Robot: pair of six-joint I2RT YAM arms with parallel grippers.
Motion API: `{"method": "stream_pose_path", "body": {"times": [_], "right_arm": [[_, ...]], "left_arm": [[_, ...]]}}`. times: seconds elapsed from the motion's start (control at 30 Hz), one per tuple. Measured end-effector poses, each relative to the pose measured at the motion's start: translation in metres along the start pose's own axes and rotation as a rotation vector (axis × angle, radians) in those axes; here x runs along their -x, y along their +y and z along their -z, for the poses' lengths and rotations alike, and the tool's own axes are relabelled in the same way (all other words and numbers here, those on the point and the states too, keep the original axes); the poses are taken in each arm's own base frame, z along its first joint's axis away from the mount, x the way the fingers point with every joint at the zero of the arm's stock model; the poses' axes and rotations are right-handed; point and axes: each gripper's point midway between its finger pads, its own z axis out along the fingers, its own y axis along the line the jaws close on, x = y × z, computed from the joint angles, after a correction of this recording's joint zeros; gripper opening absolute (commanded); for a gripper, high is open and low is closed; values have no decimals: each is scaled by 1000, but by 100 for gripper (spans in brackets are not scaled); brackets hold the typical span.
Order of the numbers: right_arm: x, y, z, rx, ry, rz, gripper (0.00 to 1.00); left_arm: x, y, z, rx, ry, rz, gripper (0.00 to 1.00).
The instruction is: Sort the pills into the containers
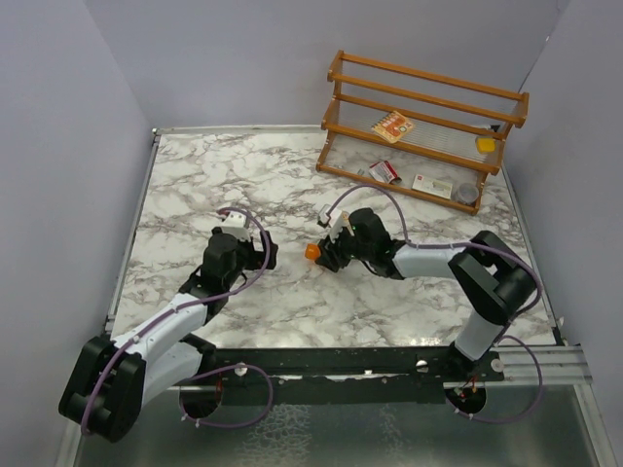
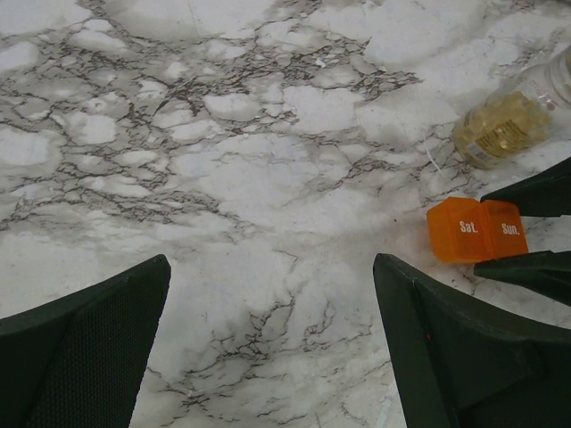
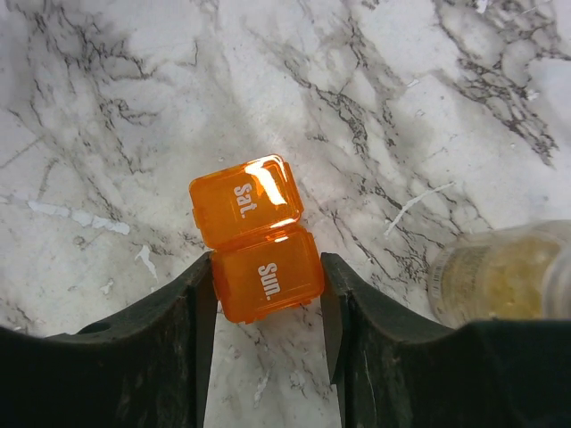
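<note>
An orange box with two lids marked "Sat." and "Sun." lies on the marble table. My right gripper is shut on its "Sun." half, one finger against each side; the top view shows it at mid-table. A small clear jar stands upright just right of that gripper. The jar's fill is tan-yellow, and I cannot make out single pills in it. My left gripper hovers open over bare marble, left of the box and the jar.
A wooden rack stands at the back right. It holds red-and-white packets, a yellow item and a grey round tin. Grey walls close in the table's left, back and right sides.
</note>
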Motion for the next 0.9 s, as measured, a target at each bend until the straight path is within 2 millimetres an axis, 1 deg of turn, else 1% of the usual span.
{"method": "stream_pose_path", "body": {"times": [0.07,0.1,0.17,0.2,0.23,0.3,0.4,0.53,0.63,0.73,0.8,0.9], "right_arm": [[12,1,9,-20,-23,-4,1],[17,3,13,-26,-34,-1,1],[32,9,24,-41,-66,10,1],[37,12,28,-42,-79,15,1],[45,17,35,-48,-100,27,1],[56,24,46,-53,-132,42,1],[66,31,62,-63,-169,57,1],[69,34,81,-78,-198,64,1],[70,34,87,-83,-204,66,1],[71,36,88,-82,-208,68,1],[71,37,89,-79,-209,70,1],[72,39,89,-76,-213,74,1]], "left_arm": [[2,-8,-2,-35,17,-5,99],[4,-16,-4,-77,31,-12,99],[9,-40,-9,-192,58,-17,99],[11,-47,-11,-229,61,-15,99],[15,-61,-12,-297,63,-8,99],[18,-78,-10,-390,60,10,99],[25,-95,-1,-486,37,30,99],[40,-109,11,-568,-7,42,99],[59,-118,26,-615,-67,43,99],[77,-127,43,-666,-120,67,99],[83,-132,50,-695,-133,85,99],[82,-136,53,-717,-110,131,99]]}}
